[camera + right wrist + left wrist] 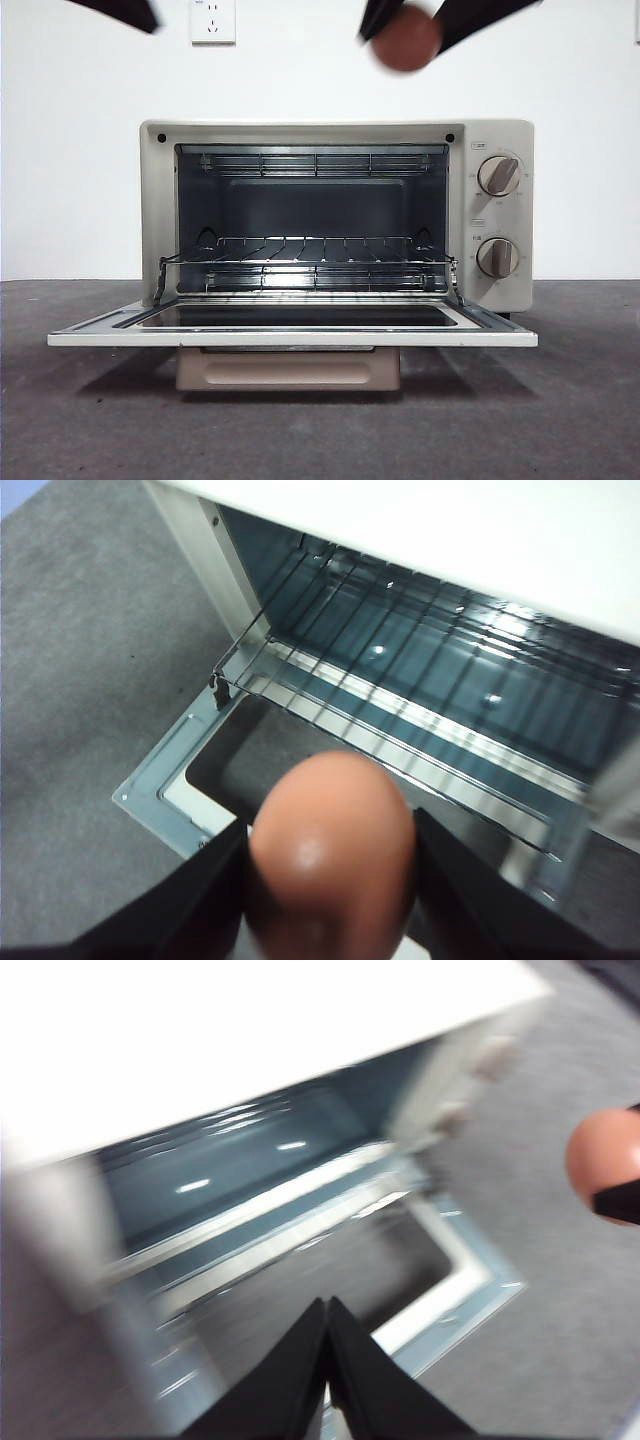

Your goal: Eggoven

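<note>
- Above the toaster oven (335, 225), right of centre, the right gripper (330, 865) has its jaws clamped on the egg (331, 855), one jaw on each flank.
- Egg: judged light, rigid but brittle, smooth and slippery; a gentle squeeze across the widest part suits it, no harder.
- Oven door (290, 325) lies open flat, wire rack (305, 255) bare inside.
- Right arm reaches in from above; its wrist view looks steeply down past the egg onto rack and door.
- Left gripper (328, 1360) waits high over the oven's other side, jaws together, holding nothing.
</note>
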Controlling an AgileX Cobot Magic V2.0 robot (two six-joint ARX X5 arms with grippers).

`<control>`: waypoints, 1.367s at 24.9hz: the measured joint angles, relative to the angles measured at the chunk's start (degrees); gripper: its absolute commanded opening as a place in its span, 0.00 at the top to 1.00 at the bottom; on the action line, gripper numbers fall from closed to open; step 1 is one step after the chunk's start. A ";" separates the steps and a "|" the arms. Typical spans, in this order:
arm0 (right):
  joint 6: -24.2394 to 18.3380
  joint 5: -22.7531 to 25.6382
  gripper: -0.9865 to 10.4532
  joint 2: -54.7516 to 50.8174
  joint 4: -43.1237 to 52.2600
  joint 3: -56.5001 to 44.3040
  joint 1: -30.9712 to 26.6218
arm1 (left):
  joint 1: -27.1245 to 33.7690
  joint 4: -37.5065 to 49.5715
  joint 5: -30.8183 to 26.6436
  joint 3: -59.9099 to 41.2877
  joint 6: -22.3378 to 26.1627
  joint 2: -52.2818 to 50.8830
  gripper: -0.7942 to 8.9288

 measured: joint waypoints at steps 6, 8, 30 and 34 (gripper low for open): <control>1.62 -2.99 0.91 10.32 8.66 0.00 -2.75 | 12.39 -1.86 11.06 -3.10 2.80 -7.06 0.91; 1.90 -2.99 0.91 13.00 10.84 0.00 -3.63 | 15.58 -1.86 14.03 -4.74 3.04 -8.74 0.91; 3.17 0.13 0.91 27.10 22.71 0.00 -8.04 | 19.43 -3.61 18.21 -9.81 3.06 -14.23 0.91; 3.19 0.98 0.87 27.78 21.66 0.57 -8.11 | 19.43 -3.82 18.21 -9.81 3.06 -14.25 0.91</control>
